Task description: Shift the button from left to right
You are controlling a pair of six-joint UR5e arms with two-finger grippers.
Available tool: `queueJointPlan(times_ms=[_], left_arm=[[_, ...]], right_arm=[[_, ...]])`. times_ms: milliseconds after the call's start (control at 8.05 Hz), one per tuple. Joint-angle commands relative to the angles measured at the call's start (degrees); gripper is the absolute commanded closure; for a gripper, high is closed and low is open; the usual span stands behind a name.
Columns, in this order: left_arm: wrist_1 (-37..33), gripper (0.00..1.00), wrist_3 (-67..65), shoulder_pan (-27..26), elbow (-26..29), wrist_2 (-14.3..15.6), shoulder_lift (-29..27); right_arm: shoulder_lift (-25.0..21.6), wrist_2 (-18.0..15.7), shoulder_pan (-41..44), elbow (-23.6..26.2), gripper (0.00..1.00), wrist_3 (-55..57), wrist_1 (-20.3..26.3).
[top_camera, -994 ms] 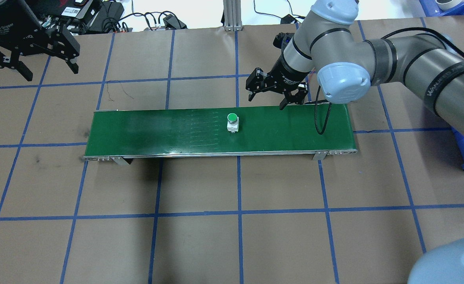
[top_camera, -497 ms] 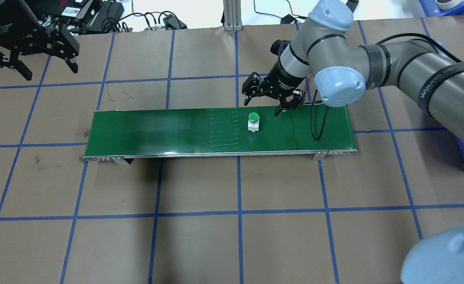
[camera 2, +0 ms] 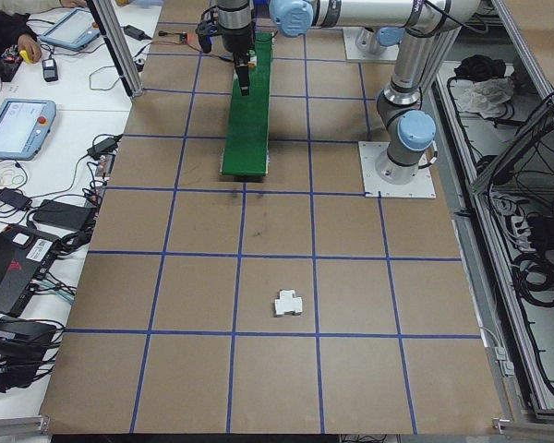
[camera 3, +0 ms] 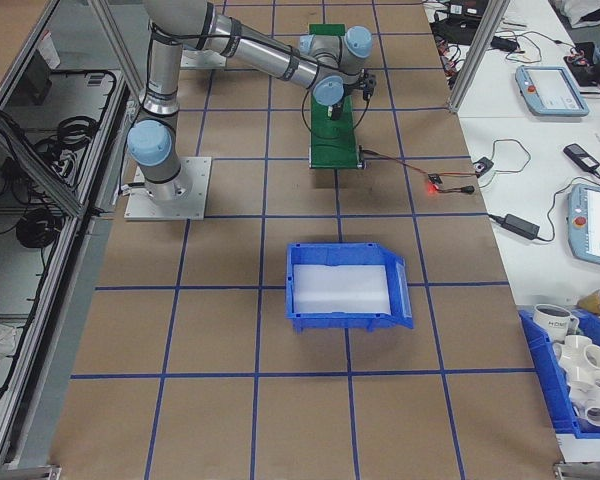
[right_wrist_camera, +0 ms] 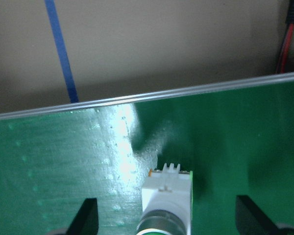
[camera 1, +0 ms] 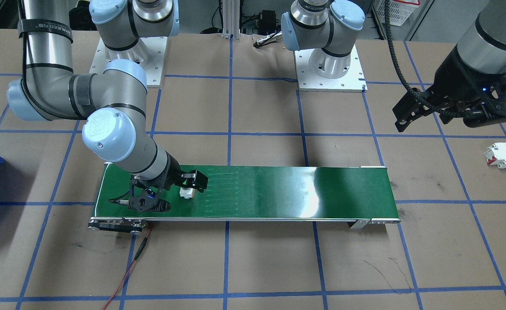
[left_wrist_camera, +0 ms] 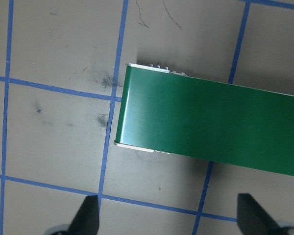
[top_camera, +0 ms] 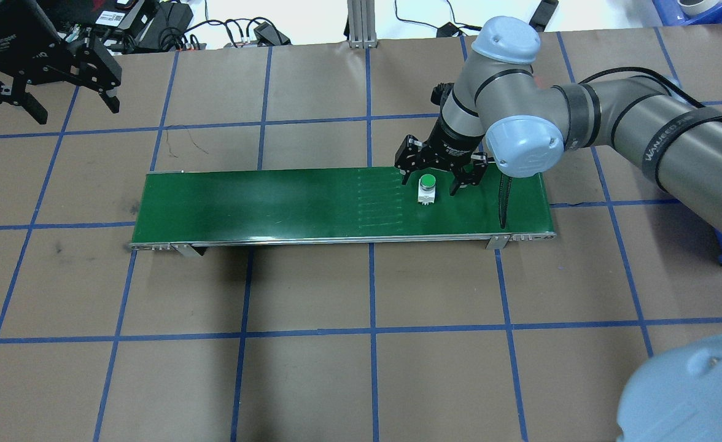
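The button (top_camera: 426, 186), with a green cap on a white base, stands upright on the green conveyor belt (top_camera: 275, 202), right of its middle. My right gripper (top_camera: 432, 182) is open and low over the belt, with one finger on each side of the button and not touching it. The right wrist view shows the button (right_wrist_camera: 166, 198) centred between the open fingertips (right_wrist_camera: 86, 216). From the front, the button (camera 1: 187, 192) sits inside the right gripper (camera 1: 175, 193). My left gripper (top_camera: 48, 104) hangs open and empty, high beyond the belt's left end; its wrist view shows that belt end (left_wrist_camera: 186, 122).
A white breaker with red parts (camera 1: 500, 155) lies on the table past the belt's left end. A blue bin (camera 3: 345, 285) stands to the robot's right. A red and black cable (camera 1: 128, 271) trails from the belt's right end. Cables and boxes line the far edge.
The button has travelled rightwards along the belt. My right gripper came down and forward from behind the belt and now straddles it. The left gripper has stayed put.
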Motion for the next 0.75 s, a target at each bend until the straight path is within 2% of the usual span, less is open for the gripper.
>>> queueJointPlan(times_ms=[0, 124, 249, 497, 621], left_arm=[[-0.04, 0.00, 0.06, -0.12, -0.08, 0.13, 0.36], [-0.04, 0.00, 0.06, -0.12, -0.08, 0.04, 0.62], [-0.04, 0.00, -0.03, -0.04, -0.08, 0.04, 0.98], [-0.04, 0.00, 0.06, 0.14, -0.16, 0.13, 1.15], [-0.21, 0.00, 0.06, 0.14, -0.34, 0.13, 1.15]], right_arm=[[0.36, -2.58, 0.00, 0.14, 0.70, -1.04, 1.27], [0.44, -3.53, 0.00, 0.14, 0.94, -1.39, 1.53], [0.44, -7.80, -0.09, -0.04, 1.00, -1.83, 3.71], [-0.25, -9.33, -0.17, -1.52, 1.00, -1.74, 4.34], [-0.52, -11.17, -0.61, -3.62, 1.00, -1.92, 6.09]])
